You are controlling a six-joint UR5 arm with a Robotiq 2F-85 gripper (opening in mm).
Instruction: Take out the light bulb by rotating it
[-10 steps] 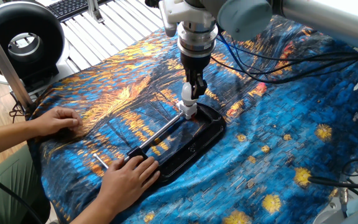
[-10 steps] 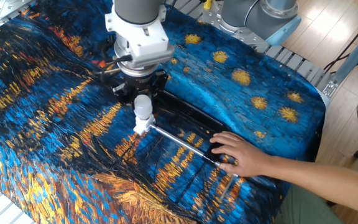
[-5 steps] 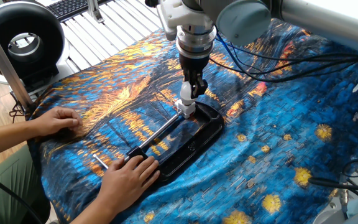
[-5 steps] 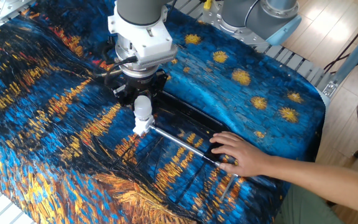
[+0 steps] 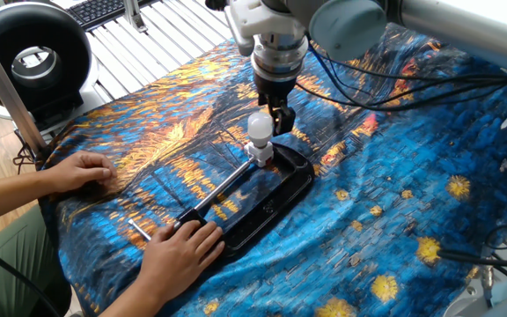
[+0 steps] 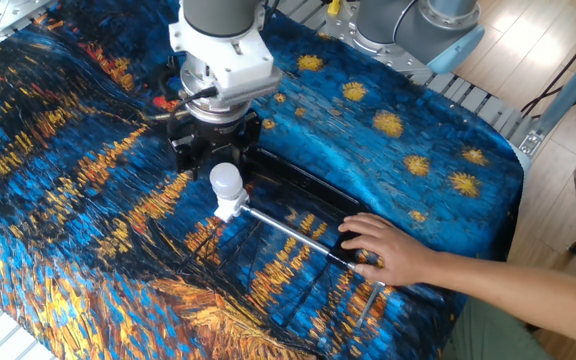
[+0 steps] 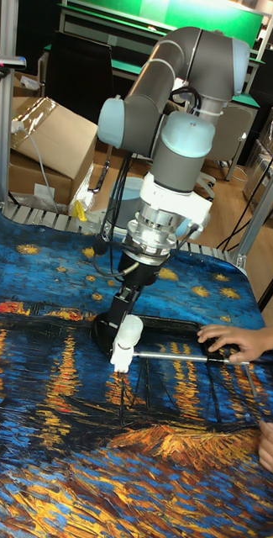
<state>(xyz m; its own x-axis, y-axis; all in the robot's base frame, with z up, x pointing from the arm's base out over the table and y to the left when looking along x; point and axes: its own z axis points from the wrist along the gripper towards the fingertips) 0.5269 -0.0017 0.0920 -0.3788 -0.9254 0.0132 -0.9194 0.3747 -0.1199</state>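
— Where's the light bulb [image 5: 259, 126] [image 6: 226, 180] [image 7: 128, 330]?
— Upright at the end of the metal rod, small, white and frosted.
— Its shape?
— Round globe on top, narrowing to a white neck.

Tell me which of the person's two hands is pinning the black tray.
The hand nearer the camera in the one fixed view: it rests on the black tray's end by the metal rod. The other hand lies on the cloth with its fingers curled.

Robotics lab: a slatted metal table top, workbenches [image 7: 153, 21].
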